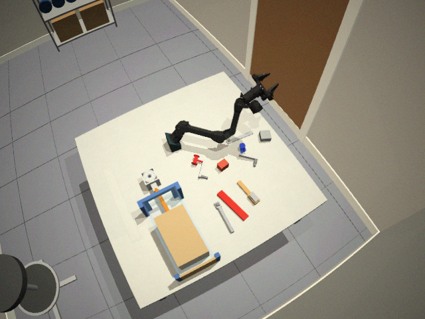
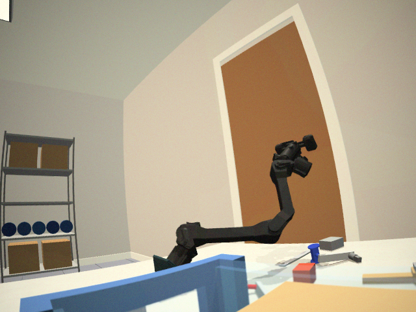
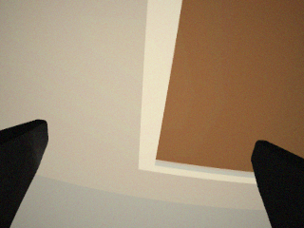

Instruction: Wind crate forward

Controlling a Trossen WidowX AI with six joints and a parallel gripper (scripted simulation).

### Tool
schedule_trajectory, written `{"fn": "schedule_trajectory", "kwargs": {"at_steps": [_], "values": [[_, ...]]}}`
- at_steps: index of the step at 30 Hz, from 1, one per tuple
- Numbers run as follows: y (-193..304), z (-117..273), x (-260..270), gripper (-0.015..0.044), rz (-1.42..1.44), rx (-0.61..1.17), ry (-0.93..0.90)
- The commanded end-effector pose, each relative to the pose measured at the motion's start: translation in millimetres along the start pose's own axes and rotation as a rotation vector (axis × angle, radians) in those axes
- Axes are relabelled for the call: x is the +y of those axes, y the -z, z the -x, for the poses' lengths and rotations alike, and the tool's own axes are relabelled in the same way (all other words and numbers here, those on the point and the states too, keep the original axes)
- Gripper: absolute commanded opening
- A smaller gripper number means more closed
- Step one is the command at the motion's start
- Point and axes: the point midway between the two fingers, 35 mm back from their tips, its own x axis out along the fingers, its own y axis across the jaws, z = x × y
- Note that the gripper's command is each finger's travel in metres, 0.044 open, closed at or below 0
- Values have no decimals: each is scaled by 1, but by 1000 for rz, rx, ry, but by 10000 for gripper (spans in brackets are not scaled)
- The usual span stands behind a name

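My gripper (image 1: 273, 79) (image 3: 152, 142) is open and empty, raised high beyond the bench's far right edge, facing the wall and door. The tan crate (image 1: 181, 236) (image 2: 335, 298) sits between clear panels and looks flat. An orange strap (image 1: 162, 201) runs from it under the blue frame (image 1: 158, 193) (image 2: 134, 280) to the pale winch (image 1: 149, 176). A gap shows between crate and frame. A thin bent rod with a red knob (image 1: 196, 159) lies near the arm's base. A grey bent bar (image 1: 248, 157) (image 2: 335, 257) lies by a blue spool-shaped knob (image 1: 242, 147) (image 2: 314, 253). I cannot tell which is the handle.
A red block (image 1: 222, 165) (image 2: 303, 272), grey block (image 1: 265, 135) (image 2: 331, 243), red bar (image 1: 232, 205), grey wrench-like tool (image 1: 224, 218) and wooden-handled tool (image 1: 244, 188) lie on the bench. A flat grey strip (image 1: 242, 137) lies under the forearm.
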Motion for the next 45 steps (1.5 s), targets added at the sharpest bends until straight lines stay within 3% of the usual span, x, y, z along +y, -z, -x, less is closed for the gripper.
{"fn": "schedule_trajectory", "kwargs": {"at_steps": [1,11,20,33,39,45], "values": [[36,2,-43,440,-16,139,90],[169,50,-135,440,-181,595,300],[281,129,-140,440,-399,977,374],[378,282,-48,440,-692,1607,259],[379,361,20,440,-840,1916,118],[349,434,87,440,-980,2213,-73]]}}
